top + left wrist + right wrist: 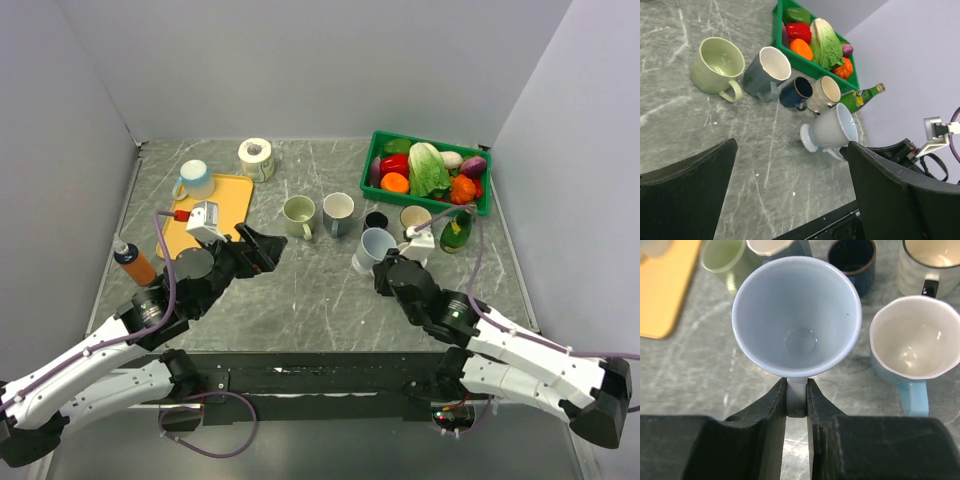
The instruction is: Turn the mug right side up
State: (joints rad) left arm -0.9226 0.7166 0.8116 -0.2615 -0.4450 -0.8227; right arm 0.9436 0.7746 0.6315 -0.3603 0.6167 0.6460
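Observation:
The pale blue footed mug [375, 246] is near the table's middle right, tilted, with its foot low and its mouth facing up and towards the right arm. My right gripper [386, 268] is shut on the mug's handle. In the right wrist view the gripper [796, 390] pinches the handle just below the mug's open, empty bowl [797, 315]. In the left wrist view the mug [832, 131] is held tilted in the air. My left gripper [262, 245] is open and empty, left of the mug; in its own view [790, 150] it hangs over bare table.
Behind the mug stand a green mug [298, 215], a grey-blue mug [338, 212], a dark blue cup [376, 219], a cream mug [415, 218] and a green bottle [456, 230]. A light blue mug [915, 345] is close on the right. A green vegetable crate [480, 195], an orange tray [228, 205] and an orange bottle [133, 262] are also there.

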